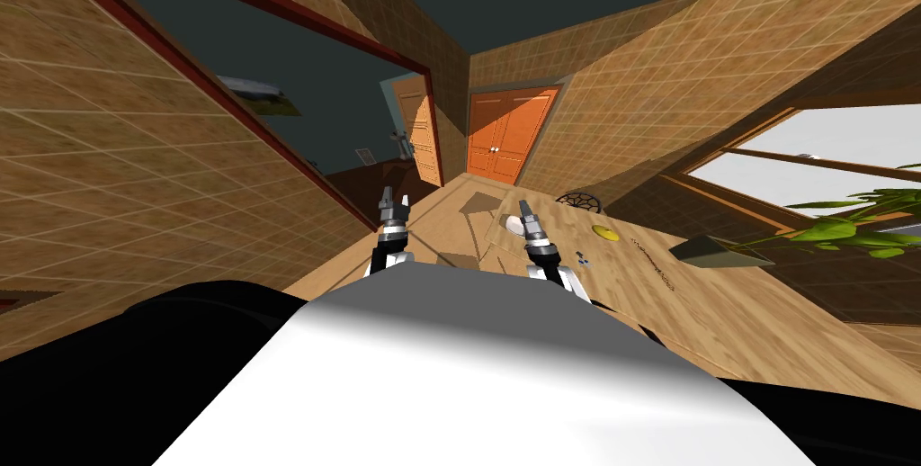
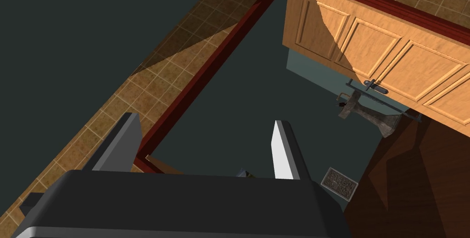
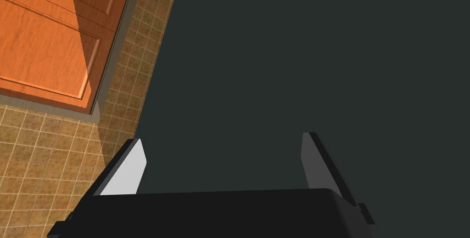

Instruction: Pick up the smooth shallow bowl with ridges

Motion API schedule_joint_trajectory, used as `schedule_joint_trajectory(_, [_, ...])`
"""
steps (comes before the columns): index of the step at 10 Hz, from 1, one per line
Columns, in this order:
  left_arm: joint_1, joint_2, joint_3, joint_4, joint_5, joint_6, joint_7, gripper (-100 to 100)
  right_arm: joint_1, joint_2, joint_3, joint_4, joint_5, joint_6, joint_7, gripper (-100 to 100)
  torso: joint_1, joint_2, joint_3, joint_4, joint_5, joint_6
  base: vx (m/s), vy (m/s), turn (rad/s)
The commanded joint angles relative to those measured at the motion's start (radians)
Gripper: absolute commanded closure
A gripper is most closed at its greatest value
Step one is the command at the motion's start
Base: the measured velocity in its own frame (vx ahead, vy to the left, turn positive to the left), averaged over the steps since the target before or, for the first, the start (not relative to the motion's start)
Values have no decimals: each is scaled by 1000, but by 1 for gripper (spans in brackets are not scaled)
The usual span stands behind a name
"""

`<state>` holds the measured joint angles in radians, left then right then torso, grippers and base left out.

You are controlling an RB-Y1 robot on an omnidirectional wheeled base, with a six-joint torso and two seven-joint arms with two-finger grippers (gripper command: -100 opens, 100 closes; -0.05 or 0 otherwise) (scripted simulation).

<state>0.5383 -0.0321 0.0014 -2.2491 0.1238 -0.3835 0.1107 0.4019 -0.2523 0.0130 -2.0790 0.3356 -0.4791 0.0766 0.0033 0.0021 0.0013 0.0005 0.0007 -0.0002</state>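
So far: nothing's picked up, and the reach hasn't really started.
left gripper (image 1: 396,198): fingers spread, nothing between them, held up ahead of you.
right gripper (image 1: 526,210): same deal, spread and empty.
bowl: best guess is the flat yellow dish (image 1: 605,233) on the wooden surface (image 1: 719,326), out to the right of the right gripper. It's too small to make out ridges. A white object (image 1: 514,222) sits just beside that gripper and could be it instead.
left to do: settle which one it is, bring the right arm down over it, close, lift.
head view: gives you the surface and what's lying on it.
wrist views: give you the finger gaps plainly, but they're aimed at an orange door (image 3: 46,33) and a lighter door (image 2: 376,51), not at the dish.
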Motion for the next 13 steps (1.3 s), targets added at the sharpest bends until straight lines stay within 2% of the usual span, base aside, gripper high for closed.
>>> schedule_joint_trajectory(1, [0, 0, 0, 0, 0, 0, 0, 0, -2, -20, 2, 17, 29, 5, 15, -100, 0, 0, 0, 0, 0, 0, -22, 42, 2])
schedule_joint_trajectory(3, [0, 0, 0, 0, 0, 0, 0, 0, -31, -79, 17, 76, 96, 30, 63, -100, -1, -1, -1, 0, 0, 0, -28, 50, 13])
schedule_joint_trajectory(4, [0, 0, 0, 0, 0, 0, 0, 0, -31, -79, 17, 89, 116, 30, 63, -100, 0, 0, 0, 0, 0, 0, -23, 49, 2])
schedule_joint_trajectory(5, [0, 0, 0, 0, 0, 0, 0, 0, -46, -109, 23, 123, 151, 44, 88, -100, 0, -1, 0, 0, 0, 0, -11, 48, 17])
schedule_joint_trajectory(6, [0, 0, 0, 0, 0, 0, 0, 0, -46, -109, 23, 128, 160, 44, 88, -100, 0, -2, -1, 0, 0, 0, -8, 36, 12])
schedule_joint_trajectory(7, [0, 0, 0, 0, 0, 0, 0, 0, -61, -139, 30, 168, 199, 58, 113, -100, -1, -2, -1, 0, 0, 0, -11, 44, 22])
schedule_joint_trajectory(8, [0, 0, 0, 0, 0, 0, 0, 0, -61, -139, 30, 170, 205, 58, 113, -100, -1, -2, -1, 0, 0, 0, -6, 36, 12])
schedule_joint_trajectory(9, [0, 0, 0, 0, 0, 0, 0, 0, -75, -169, 35, 211, 244, 72, 139, -100, -1, -2, -1, 0, 0, 0, -6, 43, 39])
schedule_joint_trajectory(10, [0, 0, 0, 0, 0, 0, 0, 0, -75, -169, 35, 214, 251, 72, 139, -100, -1, -2, -1, 0, 0, 0, -6, 37, 11])
schedule_joint_trajectory(11, [0, 0, 0, 0, 0, 0, 0, 0, -89, -198, 40, 256, 289, 87, 165, -100, -1, -2, -1, 0, 0, 0, -8, 51, 45])
schedule_joint_trajectory(12, [0, 0, 0, 0, 0, 0, 0, 0, -89, -198, 40, 260, 296, 87, 165, -100, 0, -2, -1, 0, 0, 0, -3, 41, 14])
schedule_joint_trajectory(13, [0, 0, 0, 0, 0, 0, 0, 0, -103, -228, 45, 307, 336, 102, 191, -100, -1, -2, -1, 0, 0, 0, 6, 43, 41])
